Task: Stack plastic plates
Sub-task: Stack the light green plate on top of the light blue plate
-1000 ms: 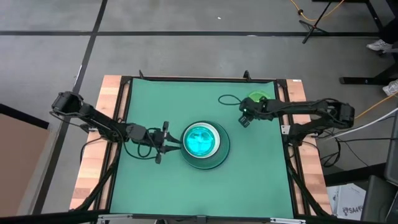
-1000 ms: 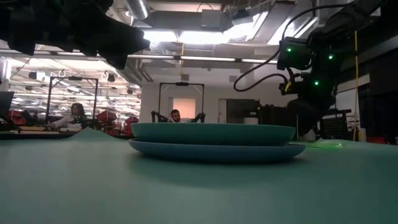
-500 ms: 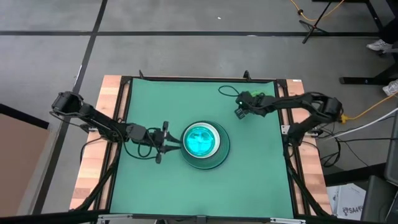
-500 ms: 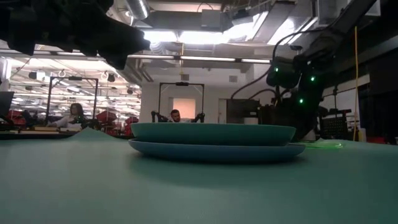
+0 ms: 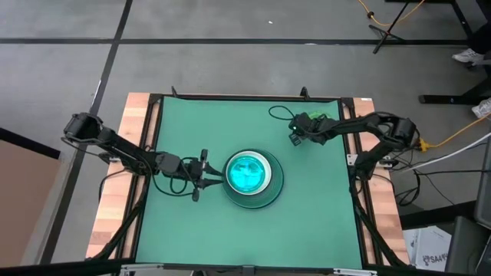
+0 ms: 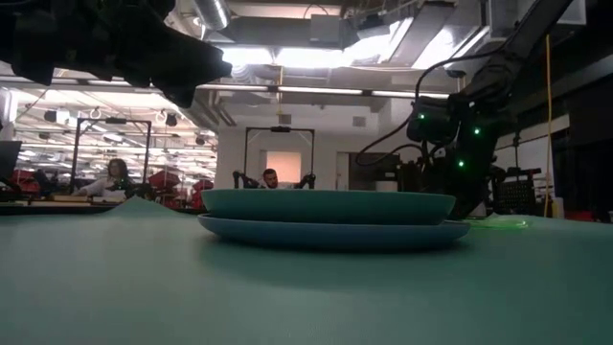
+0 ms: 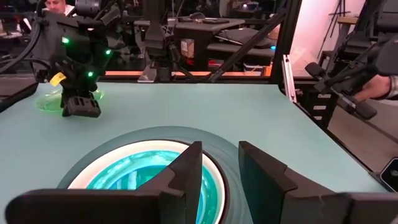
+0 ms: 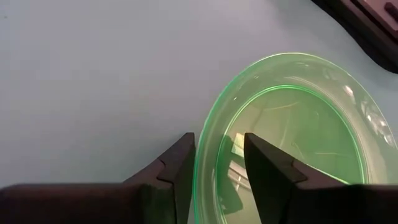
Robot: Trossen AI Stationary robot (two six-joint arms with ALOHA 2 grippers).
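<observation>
A stack of plates [image 5: 249,178] sits mid-table: a large teal plate at the bottom, a white one higher up, translucent cyan on top [image 7: 134,177]. My left gripper [image 5: 215,178] is open and level at the stack's left rim, fingertips just over that rim in the left wrist view [image 7: 219,152]. A small bright green plate [image 8: 292,140] lies flat near the far right corner. My right gripper [image 5: 294,139] is open and low over it. One finger is outside the plate's rim and one is over its inside [image 8: 217,142]. The arm hides most of this plate from above. My right gripper straddles the green plate's near rim [image 8: 207,155], coming down at a slant, fingers across the rim. Whether either finger touches the rim, I cannot tell. The plate lies flat on the mat.
The green mat [image 5: 199,130] has open room on the left and near sides. A black cable [image 5: 280,121] loops above the mat by the right arm. Wooden strips and black frame rails [image 5: 146,138] border the mat. People sit in the room beyond the table [image 6: 271,178].
My right gripper has moved toward the table's far edge and a little left, and has come down to the green plate, which the arm now covers in the high view. The left arm and the stack have kept still.
</observation>
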